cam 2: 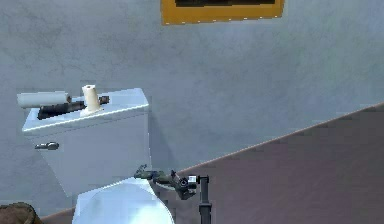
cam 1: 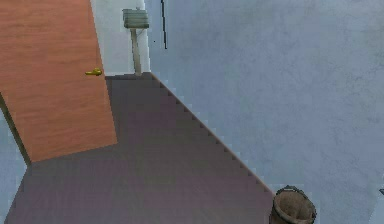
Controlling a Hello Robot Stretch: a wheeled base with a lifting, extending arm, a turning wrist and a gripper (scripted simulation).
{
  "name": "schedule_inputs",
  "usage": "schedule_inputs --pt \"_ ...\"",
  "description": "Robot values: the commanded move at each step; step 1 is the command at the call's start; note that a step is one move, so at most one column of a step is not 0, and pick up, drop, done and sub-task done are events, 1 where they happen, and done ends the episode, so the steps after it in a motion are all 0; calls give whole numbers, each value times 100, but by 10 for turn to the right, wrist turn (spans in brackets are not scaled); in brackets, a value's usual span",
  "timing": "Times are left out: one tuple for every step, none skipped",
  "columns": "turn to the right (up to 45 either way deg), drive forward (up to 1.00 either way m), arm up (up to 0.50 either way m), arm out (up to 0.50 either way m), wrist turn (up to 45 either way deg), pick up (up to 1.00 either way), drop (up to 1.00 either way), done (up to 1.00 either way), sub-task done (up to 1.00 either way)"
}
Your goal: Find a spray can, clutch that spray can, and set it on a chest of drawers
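The jaws sit low in the arm side view, at the far end of the dark square arm bar (cam 2: 205, 203), with their thin fingers (cam 2: 145, 172) reaching toward that view's left. I cannot tell whether the jaws are spread or pressed together. A white ceramic toilet stands right behind them, so I cannot tell whether they hold anything either.

The toilet's rounded white lid (cam 2: 120, 203) lies just below the fingers. Its boxy pale cistern (cam 2: 100, 150) rises behind and above them, with a small metal flush lever (cam 2: 42, 146) on its front.

On the cistern's flat top lies a pale grey cylindrical spray can (cam 2: 42, 99). It is on its side near the left end, with its dark narrower end toward a short cream upright cylinder (cam 2: 90, 97) close beside it. The spray can is up and to the left of the jaws, apart from them.

Behind the toilet is a pale blue-grey wall (cam 2: 260, 90). An orange-framed picture with a dark middle (cam 2: 222, 10) hangs on it at the top edge. A dark mauve floor (cam 2: 320, 170) spreads to the right, and a brown rounded thing (cam 2: 15, 213) shows at the bottom left corner.

In the forward view an orange-brown wooden door (cam 1: 55, 85) with a brass knob (cam 1: 94, 72) stands at the left. A round brown bin (cam 1: 293, 207) sits by the wall at the lower right. At the far end are a grey boxy thing on a white post (cam 1: 134, 22) and a thin dark thing hanging on the wall (cam 1: 163, 25).
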Motion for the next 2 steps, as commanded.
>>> schedule_inputs --pt "0 0 0 0 0 100 0 0 0" --pt "0 0 10 0 0 0 0 0 0"
